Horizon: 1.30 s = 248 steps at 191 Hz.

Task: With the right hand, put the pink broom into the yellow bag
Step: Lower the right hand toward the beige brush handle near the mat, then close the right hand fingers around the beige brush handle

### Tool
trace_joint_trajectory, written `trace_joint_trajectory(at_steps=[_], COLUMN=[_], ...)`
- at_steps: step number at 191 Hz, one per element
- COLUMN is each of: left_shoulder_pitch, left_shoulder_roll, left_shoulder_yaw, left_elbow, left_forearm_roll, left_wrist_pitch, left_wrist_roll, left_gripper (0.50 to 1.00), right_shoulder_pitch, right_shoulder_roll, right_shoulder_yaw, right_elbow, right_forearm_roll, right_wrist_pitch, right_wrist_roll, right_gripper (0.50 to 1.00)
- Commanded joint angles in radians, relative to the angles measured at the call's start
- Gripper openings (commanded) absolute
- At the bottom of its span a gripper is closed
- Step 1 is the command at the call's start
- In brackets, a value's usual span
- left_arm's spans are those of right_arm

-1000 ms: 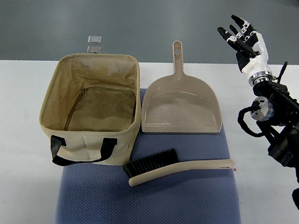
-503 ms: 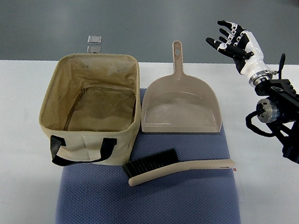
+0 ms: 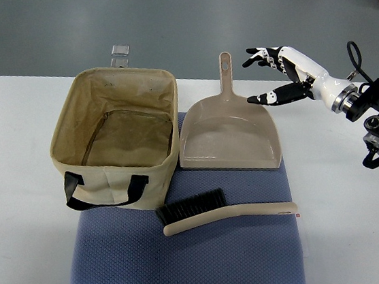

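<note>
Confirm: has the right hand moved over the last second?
Yes. The right hand has swung toward picture-left, from over the table's far edge to near the dustpan handle, fingers open.

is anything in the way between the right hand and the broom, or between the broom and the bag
The dustpan lies between the right hand and the broom, though the hand is raised above it. Nothing visible stands between the broom and the open bag beside it.
</note>
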Motion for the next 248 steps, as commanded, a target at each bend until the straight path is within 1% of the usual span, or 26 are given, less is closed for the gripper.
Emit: trace_joint_trajectory(at_steps=[1, 22, 37, 81, 118, 132, 139, 192, 202, 214, 248], left_shoulder_pitch=[0.000, -0.002, -0.002, -0.002, -0.002, -0.002, -0.002, -0.002, -0.002, -0.002, -0.002], left_shoulder_roll=[0.000, 0.000, 0.000, 0.000, 0.000, 0.000, 0.000, 0.000, 0.000, 0.000, 0.000], left_shoulder_yaw=[0.000, 0.000, 0.000, 0.000, 0.000, 0.000, 0.000, 0.000, 0.000, 0.000, 0.000], left_elbow=[0.000, 0.000, 0.000, 0.000, 0.000, 0.000, 0.000, 0.000, 0.000, 0.000, 0.000], left_forearm_roll=[0.000, 0.000, 0.000, 0.000, 0.000, 0.000, 0.000, 0.000, 0.000, 0.000, 0.000], left_wrist_pitch=[0.000, 0.000, 0.000, 0.000, 0.000, 0.000, 0.000, 0.000, 0.000, 0.000, 0.000], left_wrist_roll=[0.001, 0.000, 0.000, 0.000, 0.000, 0.000, 0.000, 0.000, 0.001, 0.000, 0.001], left_gripper=[1.000, 1.000, 1.000, 1.000, 1.000, 1.000, 1.000, 1.000, 1.000, 1.000, 1.000], right_shoulder_pitch=[0.003, 0.003, 0.001, 0.000, -0.020, -0.039, -0.051, -0.100, -0.103, -0.106, -0.115], right_shoulder_roll=[-0.077, -0.134, -0.155, -0.155, -0.121, -0.115, -0.111, -0.080, -0.072, -0.071, -0.063], right_shoulder_yaw=[-0.026, -0.057, -0.075, -0.166, -0.172, -0.171, -0.171, -0.171, -0.171, -0.171, -0.171], right_elbow=[0.093, 0.158, 0.188, 0.254, 0.250, 0.248, 0.247, 0.241, 0.233, 0.225, 0.222], right_forearm_roll=[-0.156, -0.300, -0.365, -0.503, -0.526, -0.533, -0.541, -0.616, -0.621, -0.622, -0.624], right_wrist_pitch=[0.039, 0.068, 0.079, 0.088, 0.076, 0.068, 0.059, 0.002, -0.007, -0.013, -0.016], right_wrist_roll=[-0.002, -0.002, -0.002, -0.003, -0.006, -0.029, -0.041, -0.049, -0.069, -0.086, -0.089], right_gripper=[0.930, 0.930, 0.930, 0.930, 0.930, 0.930, 0.930, 0.928, 0.928, 0.928, 0.926])
